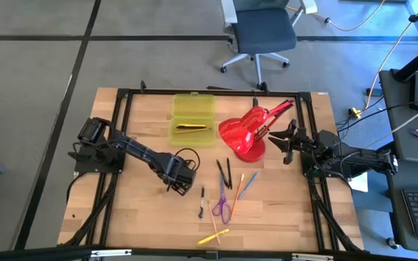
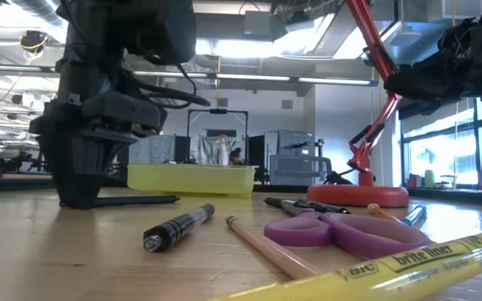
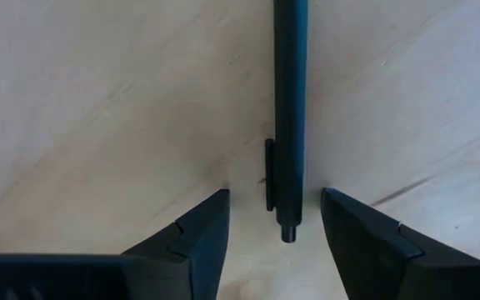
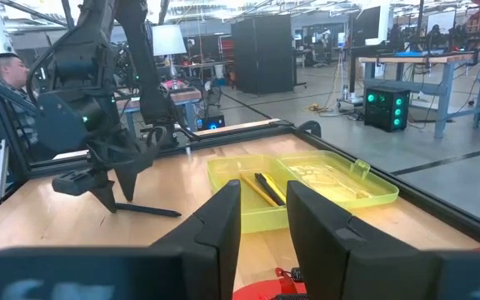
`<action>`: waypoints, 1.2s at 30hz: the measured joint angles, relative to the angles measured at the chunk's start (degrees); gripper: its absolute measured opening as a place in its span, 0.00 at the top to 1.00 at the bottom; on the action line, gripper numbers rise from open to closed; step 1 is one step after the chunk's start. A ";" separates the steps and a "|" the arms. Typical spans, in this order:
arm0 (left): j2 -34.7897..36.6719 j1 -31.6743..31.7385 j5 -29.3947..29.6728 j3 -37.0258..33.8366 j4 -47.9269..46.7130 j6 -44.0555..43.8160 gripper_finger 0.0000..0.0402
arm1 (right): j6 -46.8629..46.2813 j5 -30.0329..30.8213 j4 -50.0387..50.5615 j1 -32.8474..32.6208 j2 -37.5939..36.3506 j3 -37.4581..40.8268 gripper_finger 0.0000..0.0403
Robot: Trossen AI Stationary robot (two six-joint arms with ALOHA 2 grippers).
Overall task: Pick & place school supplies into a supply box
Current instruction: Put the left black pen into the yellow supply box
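Observation:
My left gripper [image 3: 273, 198] is open and points down at the table, left of centre [image 1: 180, 179]. Its fingers stand on either side of the end of a black pen [image 3: 290, 108] without touching it. The pen lies flat on the wood and also shows in the low view [image 2: 132, 201]. The yellow-green supply box [image 1: 192, 119] lies open at the far middle, with two pens [image 4: 261, 187] inside. More black pens [image 1: 224, 172], purple scissors [image 1: 222, 207], an orange pencil [image 1: 236, 190], a blue pen [image 1: 247, 186], a black marker [image 1: 202, 203] and a yellow highlighter [image 1: 213, 236] lie on the table. My right gripper [image 1: 289, 141] is open and empty at the right.
A red desk lamp [image 1: 249, 132] stands between the box and my right gripper, its arm leaning toward the far right. A black frame [image 1: 216, 93] runs around the table's edges. An office chair [image 1: 260, 32] stands beyond the far edge. A person [image 4: 7, 71] shows in the room behind.

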State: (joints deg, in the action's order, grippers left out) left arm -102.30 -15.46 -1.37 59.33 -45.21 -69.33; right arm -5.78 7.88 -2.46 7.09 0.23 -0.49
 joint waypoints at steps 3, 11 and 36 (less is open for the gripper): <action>0.02 0.00 -0.06 -0.07 0.36 -0.01 0.59 | 0.07 0.02 0.00 0.01 0.00 0.00 0.74; 0.02 -0.06 1.11 -0.09 0.51 0.02 0.76 | 0.15 0.02 0.00 0.01 0.00 0.00 0.74; 5.06 2.44 3.88 1.62 -0.32 14.41 0.89 | 0.02 0.01 -0.04 0.02 0.00 -0.01 0.74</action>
State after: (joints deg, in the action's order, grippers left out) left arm -97.24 -13.02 2.52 60.95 -45.53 -54.92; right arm -5.76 7.89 -2.50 7.11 0.23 -0.50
